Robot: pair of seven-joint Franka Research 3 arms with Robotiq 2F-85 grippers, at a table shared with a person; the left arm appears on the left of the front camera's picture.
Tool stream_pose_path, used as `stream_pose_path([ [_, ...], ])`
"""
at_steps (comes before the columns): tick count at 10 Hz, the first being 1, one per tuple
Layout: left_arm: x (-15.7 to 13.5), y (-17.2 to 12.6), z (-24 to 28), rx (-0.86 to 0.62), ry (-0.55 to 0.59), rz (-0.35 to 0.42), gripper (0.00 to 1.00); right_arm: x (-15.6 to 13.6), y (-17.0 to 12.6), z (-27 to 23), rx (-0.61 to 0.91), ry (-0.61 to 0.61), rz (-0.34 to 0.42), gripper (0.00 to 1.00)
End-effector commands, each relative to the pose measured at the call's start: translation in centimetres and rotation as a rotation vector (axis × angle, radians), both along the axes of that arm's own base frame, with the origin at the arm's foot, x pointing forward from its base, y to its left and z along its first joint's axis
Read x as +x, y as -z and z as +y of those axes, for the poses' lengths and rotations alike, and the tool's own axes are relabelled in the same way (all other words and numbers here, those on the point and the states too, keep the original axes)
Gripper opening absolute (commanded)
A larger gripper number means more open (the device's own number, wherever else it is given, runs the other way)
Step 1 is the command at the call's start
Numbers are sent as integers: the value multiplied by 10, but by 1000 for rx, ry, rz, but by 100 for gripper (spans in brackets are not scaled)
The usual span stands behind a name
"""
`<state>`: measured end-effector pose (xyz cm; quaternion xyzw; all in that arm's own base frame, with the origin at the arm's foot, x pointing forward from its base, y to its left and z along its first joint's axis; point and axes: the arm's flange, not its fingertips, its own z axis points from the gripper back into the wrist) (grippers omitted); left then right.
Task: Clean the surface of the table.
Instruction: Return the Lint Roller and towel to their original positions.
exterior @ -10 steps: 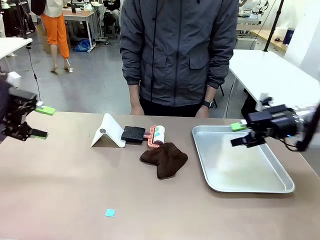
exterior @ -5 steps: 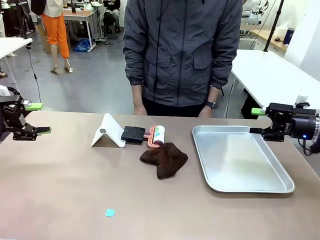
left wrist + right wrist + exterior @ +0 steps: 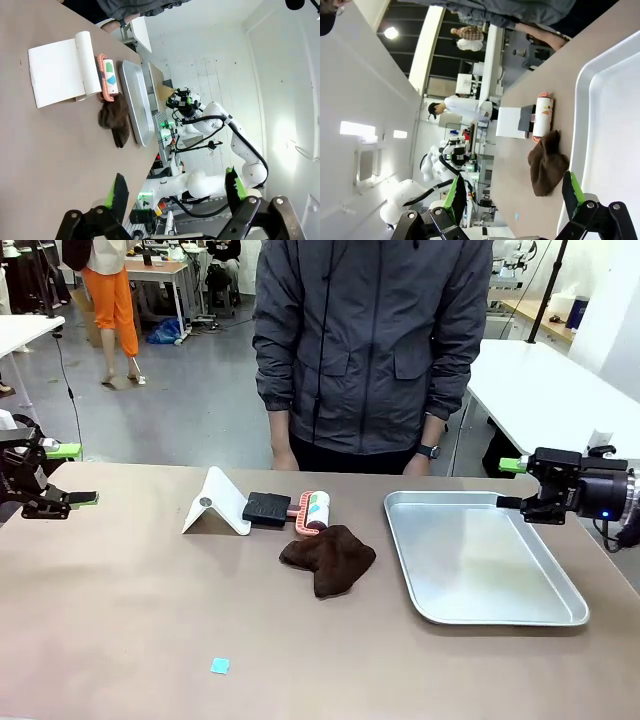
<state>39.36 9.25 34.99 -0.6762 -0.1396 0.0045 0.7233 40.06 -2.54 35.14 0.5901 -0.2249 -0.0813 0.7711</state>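
The worktop (image 3: 120,620) spans the whole foreground, and both claws hover at its outer ends, fingers spread and empty: the left claw (image 3: 62,476) at the left edge, the right claw (image 3: 508,483) above the silver tray (image 3: 560,615). Risk: reaching for the brown cloth (image 3: 328,557) may knock the lint roller (image 3: 316,511) or the white stand (image 3: 220,502) just beside it, or miss the small blue scrap (image 3: 219,666). A person stands close at the far edge. The matte brown top looks dry; beyond lie white tables and an open workshop floor.
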Motion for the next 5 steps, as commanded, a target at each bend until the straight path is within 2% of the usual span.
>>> stream_pose_path([
  [1,-5,0,-5,7,-6,-11,100,-2,-3,-3,9,-9,17,100],
  [5,-5,0,-5,7,-6,-11,100,-2,-3,-3,9,-9,17,100],
])
